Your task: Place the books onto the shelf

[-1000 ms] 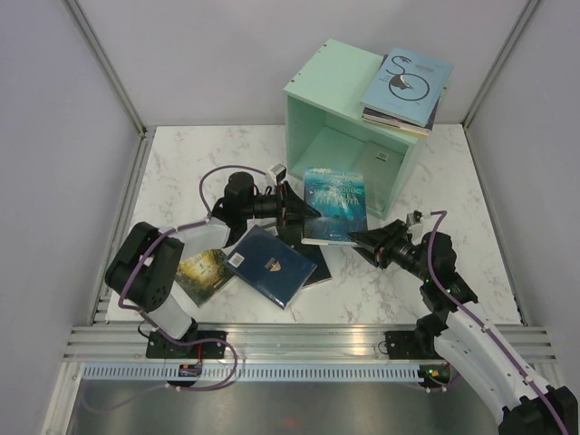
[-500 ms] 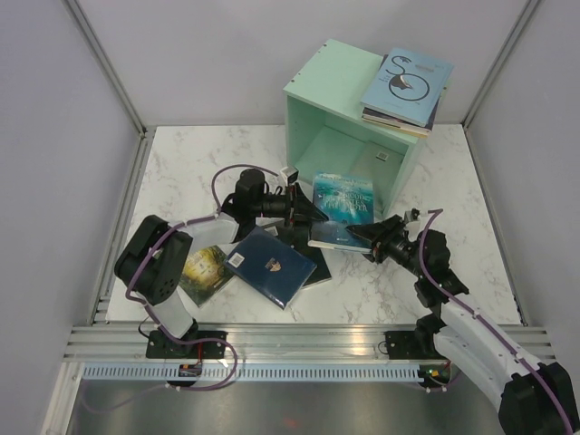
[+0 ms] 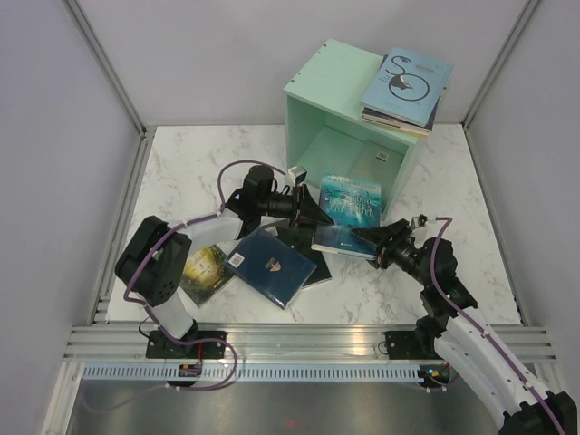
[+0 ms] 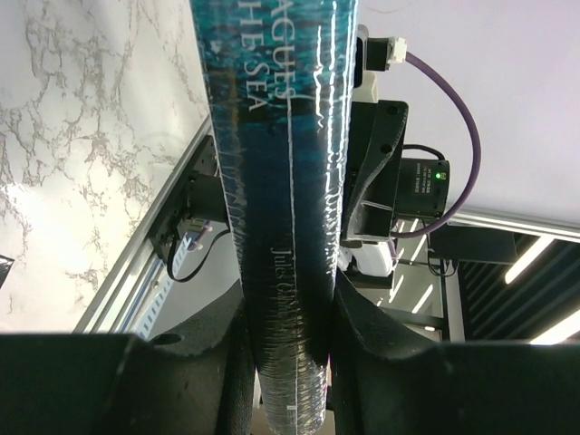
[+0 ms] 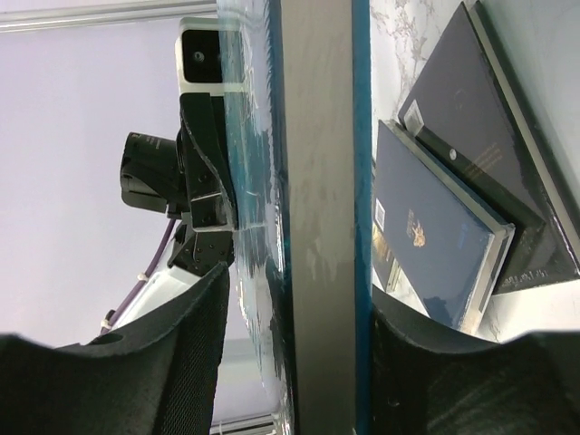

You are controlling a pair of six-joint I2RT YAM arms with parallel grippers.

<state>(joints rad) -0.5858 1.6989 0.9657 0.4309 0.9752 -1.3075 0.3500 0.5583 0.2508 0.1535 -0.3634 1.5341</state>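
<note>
**Teal book caught between both arms, short of the shelf**

Grey walls (image 3: 54, 136) close in a white marble table (image 3: 181, 172). A metal rail (image 3: 299, 343) at the near edge carries both arm bases.

Near, left of centre: green-gold book (image 3: 204, 272) lies flat. A navy book (image 3: 272, 265) overlaps its right side. A black book (image 3: 317, 265) shows from under the navy one. Nothing touches these.

Mid-table: the teal book (image 3: 352, 207) is off the surface and tilted. The left gripper (image 3: 315, 217) is clamped on its left side; the wrist view shows both fingers hard against the covers. The right gripper (image 3: 362, 240) straddles the near right edge. Its fingers sit either side of the book, but I cannot tell whether they press or stand clear.

Far right: the shelf (image 3: 326, 86) has its open face toward the arms, with no book seen inside. A stack of books (image 3: 408, 83) sits on its roof. The teal book hangs in front of the opening, not in it.

Risks, as I judge them:
- If the right side is loose, one narrow grip carries a glossy, slippery-looking cover, and the book could swing or drop onto the pile below.
- Going in, its far corner may catch the shelf's front edge.
</note>
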